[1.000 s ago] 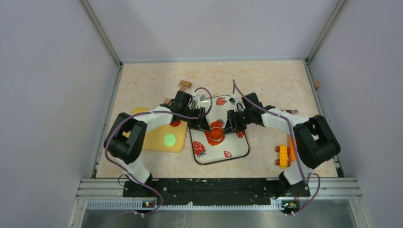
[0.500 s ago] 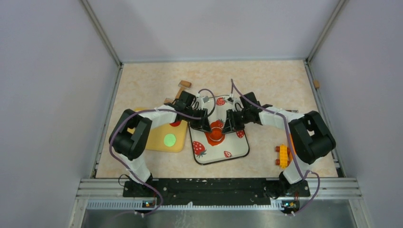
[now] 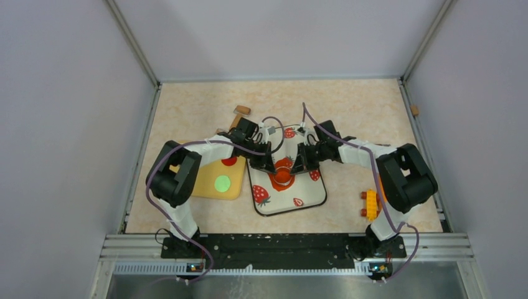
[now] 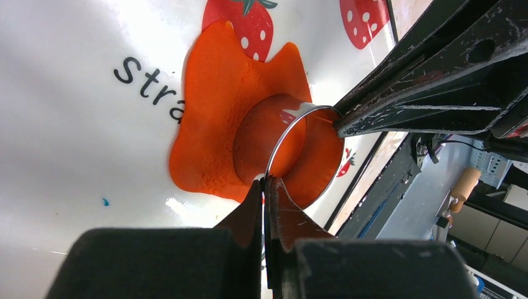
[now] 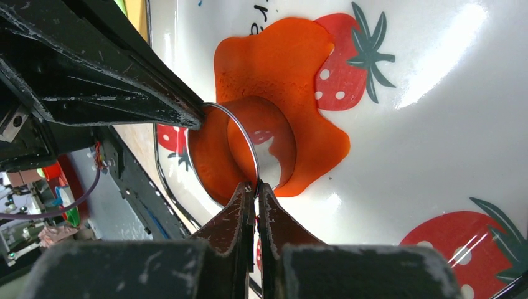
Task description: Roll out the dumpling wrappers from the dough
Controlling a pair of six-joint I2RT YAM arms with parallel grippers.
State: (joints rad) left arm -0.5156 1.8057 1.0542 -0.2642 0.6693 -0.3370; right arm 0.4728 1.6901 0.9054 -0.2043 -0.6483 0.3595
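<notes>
The dough (image 3: 278, 183) (image 4: 215, 124) (image 5: 274, 62) lies as a flat irregular orange blob on the strawberry-print tray (image 3: 292, 208). A metal ring cutter (image 3: 284, 177) (image 4: 261, 143) (image 5: 274, 149) stands on it. My left gripper (image 3: 269, 167) (image 4: 266, 182) is shut on the ring's thin rim from the left. My right gripper (image 3: 297, 168) (image 5: 256, 185) is shut on the opposite rim. Each wrist view shows the other gripper's fingers (image 4: 436, 81) (image 5: 112, 75) at the far rim. Two dumpling wrappers lie on the yellow board (image 3: 202, 187): a green one (image 3: 222, 183) and a red one (image 3: 229, 161) partly under the left arm.
A small wooden rolling pin (image 3: 240, 113) lies behind the left arm. An orange and yellow toy block (image 3: 372, 204) sits by the right arm's base. Grey walls close in the table on the left, right and back.
Both grippers have closed onto the ring cutter's rim. The two arms have shifted slightly; the ring and dough stay in place.
</notes>
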